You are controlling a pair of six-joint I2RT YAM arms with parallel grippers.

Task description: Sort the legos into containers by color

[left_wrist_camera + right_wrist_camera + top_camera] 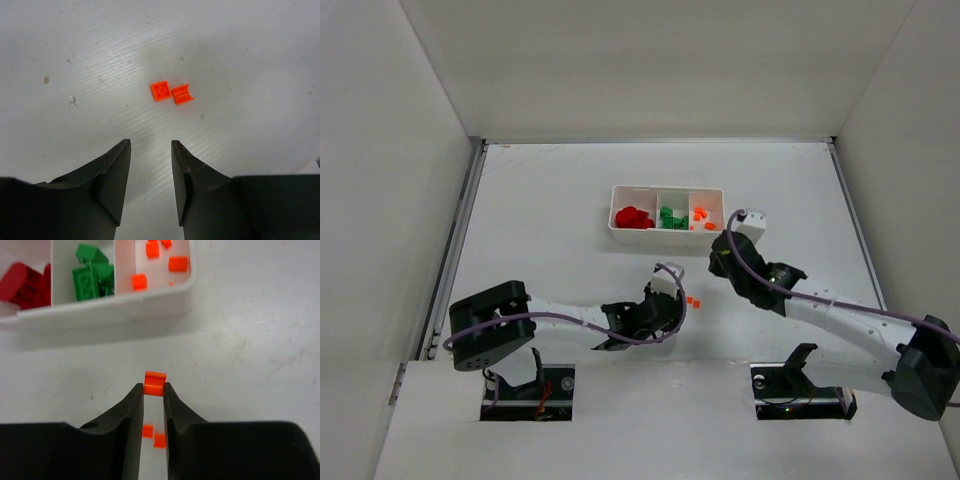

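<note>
The white three-compartment tray [666, 237] holds red bricks [634, 217] on the left, green bricks [672, 217] in the middle and tiny orange pieces [700, 214] on the right; it also shows in the right wrist view [100, 310]. My right gripper [154, 388] is shut on an orange piece [155, 383], held above the table just short of the tray's near wall. Two orange pieces [171, 92] lie side by side on the table ahead of my left gripper [151, 145], which is open and empty. They also show in the top view [693, 302] and the right wrist view [153, 435].
White walls enclose the table on the left, far and right sides. A metal rail [455, 250] runs along the left edge. The arm bases [535, 385] sit at the near edge.
</note>
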